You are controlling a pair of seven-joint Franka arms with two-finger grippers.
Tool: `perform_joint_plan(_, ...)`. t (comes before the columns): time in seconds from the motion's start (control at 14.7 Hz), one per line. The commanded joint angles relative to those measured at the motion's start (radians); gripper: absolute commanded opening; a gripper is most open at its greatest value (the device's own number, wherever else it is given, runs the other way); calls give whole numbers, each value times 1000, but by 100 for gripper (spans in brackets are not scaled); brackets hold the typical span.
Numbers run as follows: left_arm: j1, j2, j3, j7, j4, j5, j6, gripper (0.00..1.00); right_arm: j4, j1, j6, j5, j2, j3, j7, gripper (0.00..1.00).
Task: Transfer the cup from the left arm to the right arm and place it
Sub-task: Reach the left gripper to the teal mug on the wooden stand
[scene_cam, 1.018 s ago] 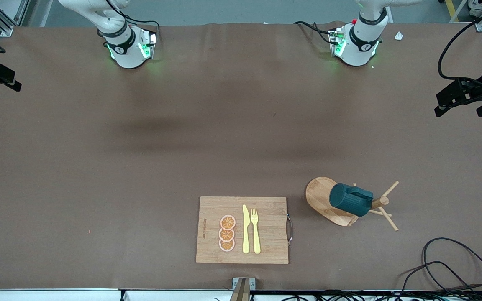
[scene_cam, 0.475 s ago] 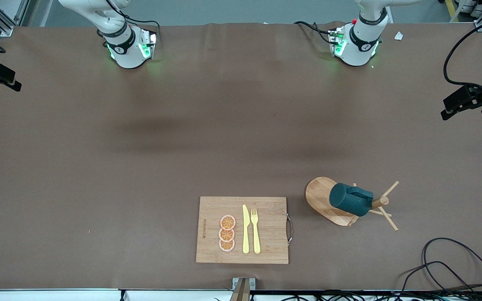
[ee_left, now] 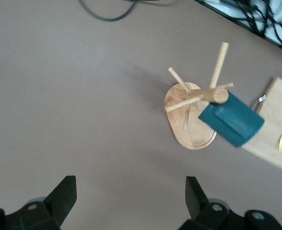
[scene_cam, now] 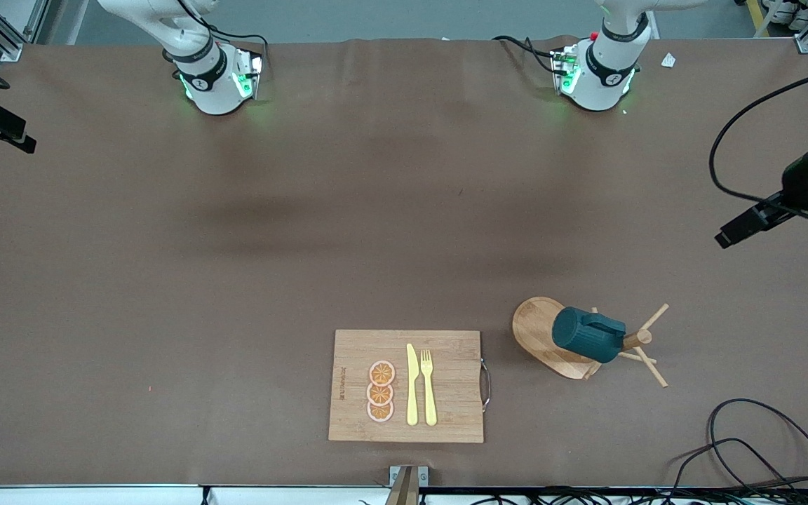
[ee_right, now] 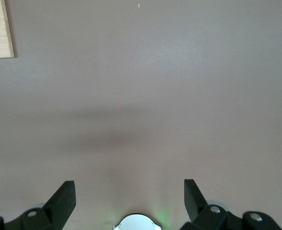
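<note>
The dark teal cup hangs tilted on a peg of the wooden peg rack, beside the cutting board toward the left arm's end of the table. The left wrist view shows the cup on the rack some way ahead of the fingers. My left gripper is open and empty, up in the air over the table's edge at the left arm's end; it also shows in its wrist view. My right gripper is open and empty, high over bare table by its own base, and waits.
A wooden cutting board near the front edge carries a yellow knife, a yellow fork and three orange slices. A black cable loops on the table at the left arm's end, nearer to the front camera than the rack.
My left gripper has swung from over the table's end edge toward the rack and turned, its fingers still open. The cup, the rack and the right arm have not moved.
</note>
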Motion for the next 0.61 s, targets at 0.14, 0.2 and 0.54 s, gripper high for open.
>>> perform_joint_plan(0.14,-34,82,-8,-291,31,-85,39,100,-9,-15,-6,-1,-17,11,-10,100)
perform_joint_plan(0.2,-29,108,-7,-299,37,-118,60,100,-9,-15,-6,-1,-17,11,-10,100)
perform_joint_plan(0.54,-34,225,-7,-374,54,-192,195,100,-10,-14,-6,-1,-17,11,-10,100)
